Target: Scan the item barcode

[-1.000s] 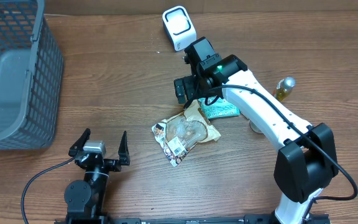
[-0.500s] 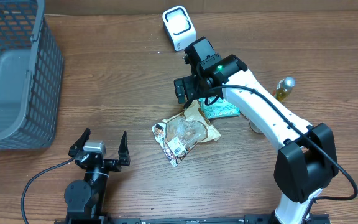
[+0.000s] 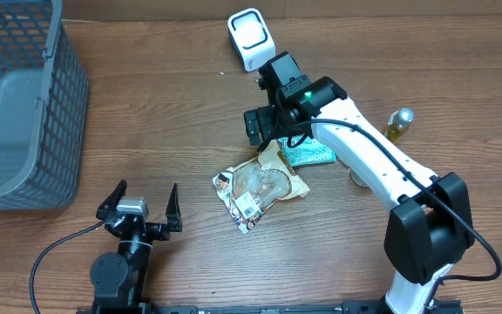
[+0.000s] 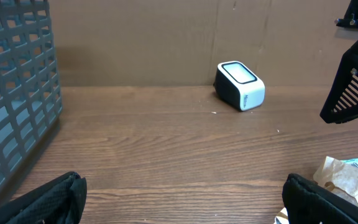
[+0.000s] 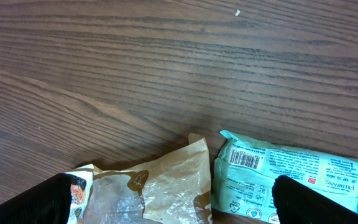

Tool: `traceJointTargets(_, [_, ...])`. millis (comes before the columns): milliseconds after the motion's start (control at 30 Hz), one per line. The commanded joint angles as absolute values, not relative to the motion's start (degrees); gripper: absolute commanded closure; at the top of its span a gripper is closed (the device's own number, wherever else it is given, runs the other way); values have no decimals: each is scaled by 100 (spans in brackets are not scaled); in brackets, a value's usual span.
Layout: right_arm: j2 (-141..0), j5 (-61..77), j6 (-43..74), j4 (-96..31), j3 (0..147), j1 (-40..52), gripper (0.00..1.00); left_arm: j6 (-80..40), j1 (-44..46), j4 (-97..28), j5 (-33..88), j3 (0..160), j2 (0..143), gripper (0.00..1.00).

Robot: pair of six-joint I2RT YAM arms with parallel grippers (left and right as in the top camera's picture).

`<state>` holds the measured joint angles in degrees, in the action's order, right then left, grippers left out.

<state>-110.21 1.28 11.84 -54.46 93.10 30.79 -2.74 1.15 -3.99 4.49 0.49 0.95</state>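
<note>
Since neither pincer has anything between its fingers, the job looks to be at its reaching step, with the pickup not yet made: the right gripper (image 3: pixel 267 131) hangs over the middle of the table (image 3: pixel 146 105) with its jaws spread as wide as they go, touching nothing, and the right wrist view shows bare wood and two packets below it. Those packets lie side by side, just near of that gripper: a teal packet (image 5: pixel 291 168) on the right, its barcode (image 5: pixel 246 159) facing up, and a crumpled brown bag (image 5: pixel 148 186) on the left, the two edges touching or nearly so. Which one is meant I cannot tell, though the teal one's code is the plainer. The scanner (image 3: pixel 249 37) stands at the far side, well apart from both. The next move, I judge, calls for dropping onto one packet alone, pinching an edge without catching its neighbour, then lifting and turning the printed code toward the scanner's window. The left gripper (image 3: pixel 143 202) sits at the near edge, equally wide and empty, with the basket (image 3: pixel 16 105) far to its left and a bottle (image 3: pixel 398 122) off at the right
</note>
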Motion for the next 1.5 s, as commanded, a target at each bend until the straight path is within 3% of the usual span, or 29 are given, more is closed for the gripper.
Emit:
traceJointTargets(0, [-11028, 134, 1201, -5413, 9284, 3050, 0, -126, 152, -419, 410, 27, 25, 1])
traceJointTargets(800, [-10986, 134, 1201, -5411, 9284, 3050, 0, -126, 152, -419, 410, 27, 25, 0])
traceJointTargets(1467, [-9762, 134, 1201, -5411, 9284, 3050, 0, -126, 152, -421, 408, 27, 25, 0])
